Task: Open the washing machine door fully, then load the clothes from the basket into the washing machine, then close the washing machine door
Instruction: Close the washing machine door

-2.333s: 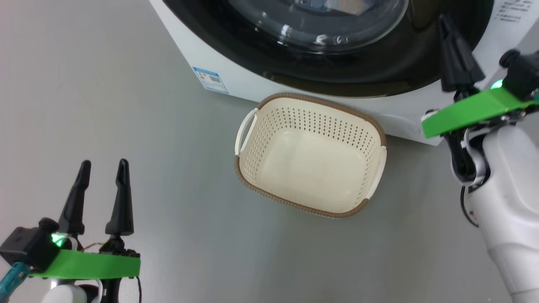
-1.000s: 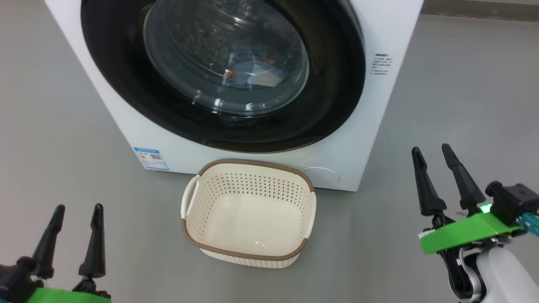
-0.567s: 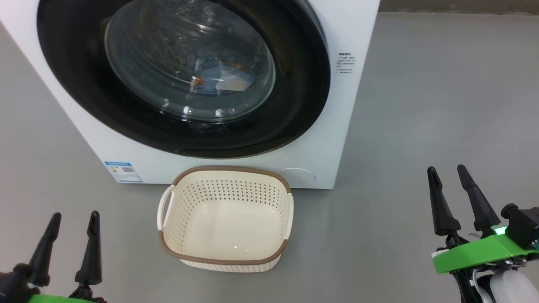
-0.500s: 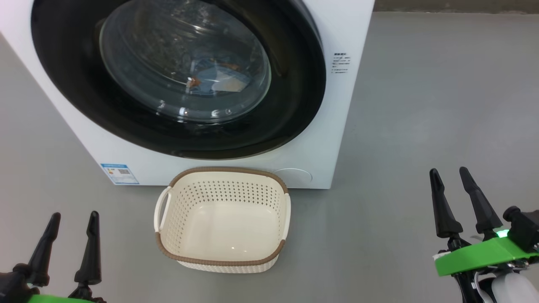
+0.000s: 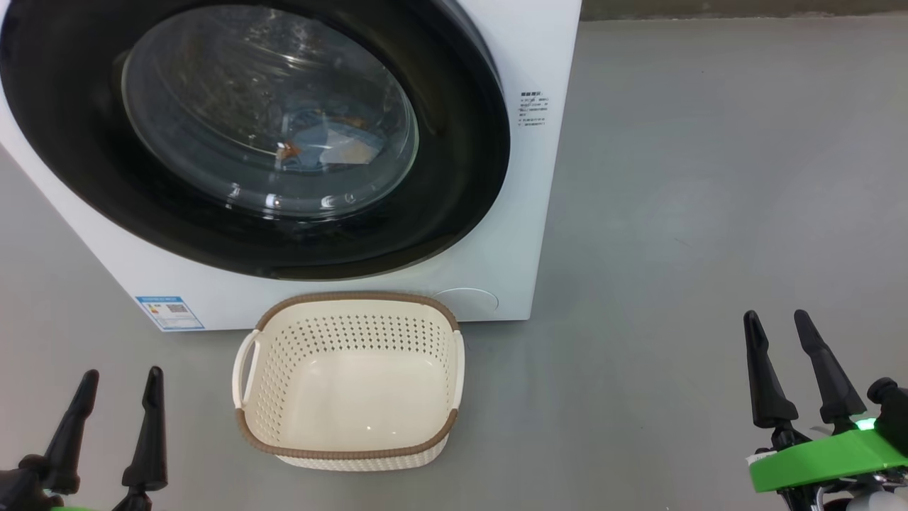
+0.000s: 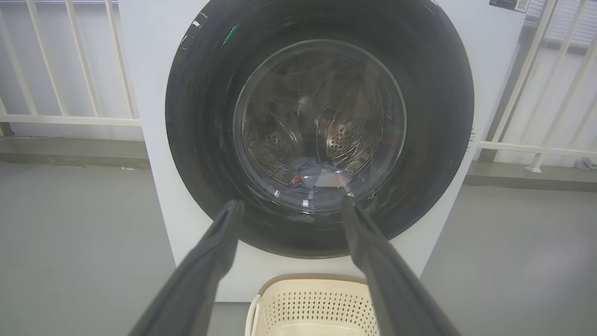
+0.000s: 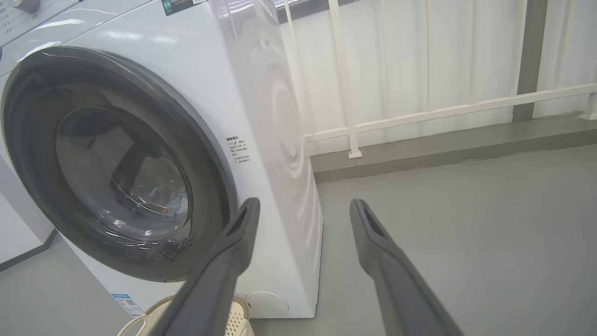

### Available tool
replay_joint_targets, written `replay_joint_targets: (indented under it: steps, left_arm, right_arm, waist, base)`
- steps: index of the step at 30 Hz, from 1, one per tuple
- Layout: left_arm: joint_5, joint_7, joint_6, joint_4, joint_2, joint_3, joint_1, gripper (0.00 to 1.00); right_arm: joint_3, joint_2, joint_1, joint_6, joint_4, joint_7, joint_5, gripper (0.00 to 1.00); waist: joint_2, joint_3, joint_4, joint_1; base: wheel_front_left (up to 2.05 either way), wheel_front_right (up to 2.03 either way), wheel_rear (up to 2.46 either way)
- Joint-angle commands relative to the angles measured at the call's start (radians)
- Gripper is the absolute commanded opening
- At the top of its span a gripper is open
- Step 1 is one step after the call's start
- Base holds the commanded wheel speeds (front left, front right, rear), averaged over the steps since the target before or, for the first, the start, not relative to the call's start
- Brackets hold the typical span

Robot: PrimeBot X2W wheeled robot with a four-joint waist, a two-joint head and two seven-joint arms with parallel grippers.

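**Door shut, clothes in the drum, both grippers released**

The left gripper (image 5: 123,371) is seen at the lower left of the head view. Its two dark fingers are spread apart and nothing is held between them. The right gripper (image 5: 774,315) is seen at the lower right, likewise spread, with nothing grasped. Both are held above the grey floor (image 5: 674,213), well apart from everything else.

Between them and a little farther off, the basket (image 5: 351,295) is set upright on the floor. Its brown rim is turned up and its pale bottom is seen in full. Its far side lies just beside the foot of the washing machine (image 5: 539,213); contact cannot be made out.

On the white front, a blue label sticker (image 5: 169,312) is noted at the lower left corner and a round cap (image 5: 464,301) at the lower right, just behind the basket.

The washing machine door (image 5: 454,142) is seen shut, its black rim lying flat against the front. Through the glass bowl, the clothes (image 5: 326,142) are seen lying low in the steel drum, a bluish heap with a pale patch and orange specks.

Behind the machine, a white railing (image 7: 419,112) is seen in the right wrist view.
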Motion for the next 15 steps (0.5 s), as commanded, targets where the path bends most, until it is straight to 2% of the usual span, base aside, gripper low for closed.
replay_joint_targets:
  steps: [1, 15]
  left_arm:
    - [0.013, -0.006, -0.002, -0.023, 0.034, 0.039, -0.019, 1.0]
    - [0.011, -0.006, -0.002, -0.025, 0.033, 0.036, -0.019, 1.0]
  right_arm:
    - [0.015, -0.015, 0.006, -0.003, -0.03, -0.008, -0.002, 1.0]
    - [0.004, -0.002, 0.021, -0.003, -0.043, -0.008, -0.013, 1.0]
  waist:
    - [-0.0001, 0.0, -0.006, 0.0]
    - [-0.0001, 0.0, -0.004, 0.0]
  base:
    - [0.0, 0.0, 0.0]
    - [0.0, 0.0, 0.0]
